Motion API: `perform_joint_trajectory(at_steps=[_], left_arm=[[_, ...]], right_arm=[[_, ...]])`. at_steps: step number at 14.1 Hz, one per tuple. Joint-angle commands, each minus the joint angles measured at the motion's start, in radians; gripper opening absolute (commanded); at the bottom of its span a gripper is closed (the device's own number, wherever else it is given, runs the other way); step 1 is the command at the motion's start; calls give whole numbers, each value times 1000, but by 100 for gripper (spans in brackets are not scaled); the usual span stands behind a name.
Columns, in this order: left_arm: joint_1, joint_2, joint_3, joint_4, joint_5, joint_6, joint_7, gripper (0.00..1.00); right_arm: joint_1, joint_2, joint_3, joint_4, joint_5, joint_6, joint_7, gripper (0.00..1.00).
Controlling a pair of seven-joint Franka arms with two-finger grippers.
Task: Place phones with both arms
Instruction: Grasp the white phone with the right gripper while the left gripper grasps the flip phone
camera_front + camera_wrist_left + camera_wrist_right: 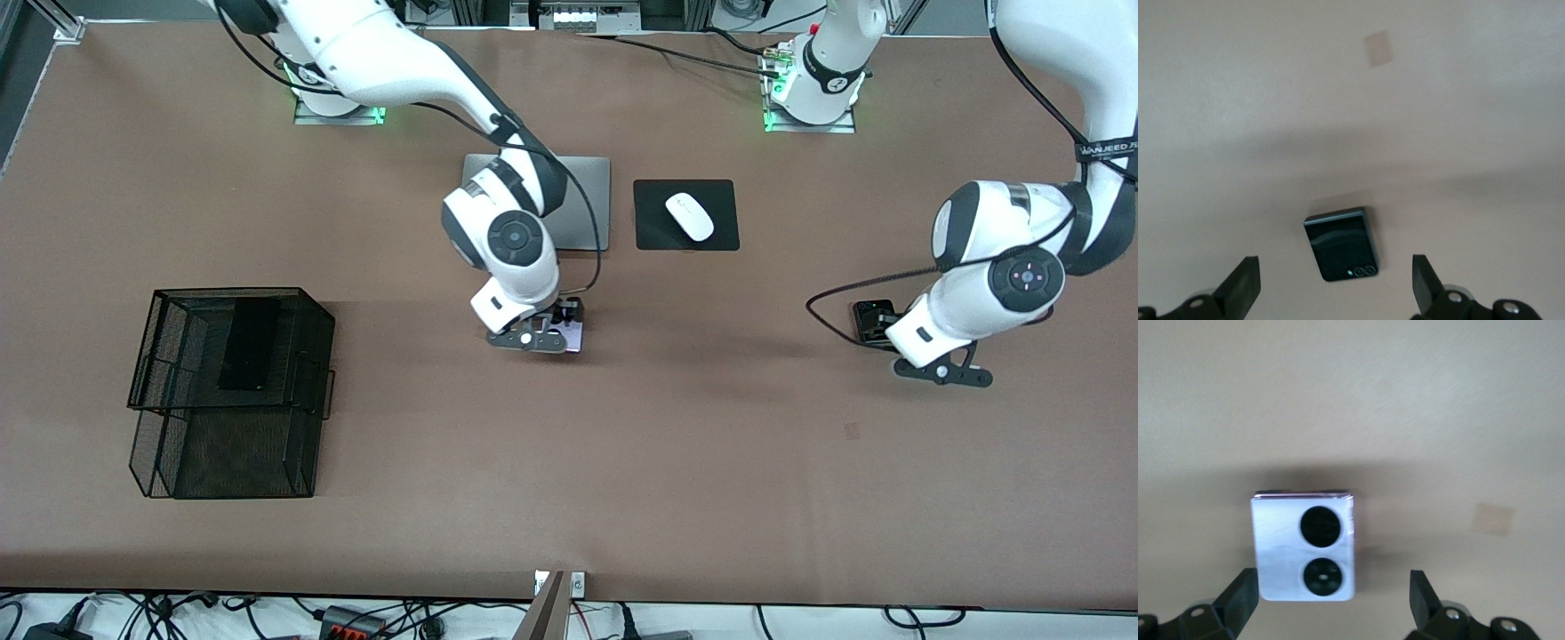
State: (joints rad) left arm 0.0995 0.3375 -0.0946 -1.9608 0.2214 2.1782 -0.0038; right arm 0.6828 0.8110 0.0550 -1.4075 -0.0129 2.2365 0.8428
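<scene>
A small squarish white phone (1305, 547) with two black circles lies flat on the brown table near its middle; only its edge (576, 338) shows in the front view. My right gripper (1333, 603) hangs open just over it, one finger on each side, not touching. Toward the left arm's end lies a small squarish black phone (1341, 245), partly covered by the hand in the front view (871, 320). My left gripper (1336, 287) is open above it, jaws wide apart. A long black phone (249, 342) lies in the mesh basket's upper tier.
The black wire-mesh basket (151, 444) stands toward the right arm's end. A silver laptop (587, 209) and a black mouse pad (653, 231) with a white mouse (690, 216) lie near the robots' bases. Cables trail from both wrists.
</scene>
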Motion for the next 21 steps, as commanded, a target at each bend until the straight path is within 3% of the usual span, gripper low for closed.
perform_joint_trajectory(at_steps=[1, 7, 11, 19, 20, 21], left_arm=[[39, 12, 13, -78, -66, 68, 39, 100], [74, 98, 12, -95, -146, 78, 45, 100], [77, 164, 15, -96, -146, 175, 114, 100], [82, 150, 19, -99, -131, 164, 111, 100], [82, 153, 21, -99, -132, 160, 102, 100], [82, 156, 21, -99, -132, 160, 99, 100]], right_arm=[[23, 36, -7, 5, -1, 46, 70, 100], [27, 68, -7, 7, 2, 135, 114, 100], [27, 82, -10, 7, -1, 176, 116, 100], [29, 123, -15, 39, -10, 176, 108, 100], [29, 123, -15, 41, -16, 178, 102, 95], [29, 123, -15, 41, -30, 176, 93, 79]])
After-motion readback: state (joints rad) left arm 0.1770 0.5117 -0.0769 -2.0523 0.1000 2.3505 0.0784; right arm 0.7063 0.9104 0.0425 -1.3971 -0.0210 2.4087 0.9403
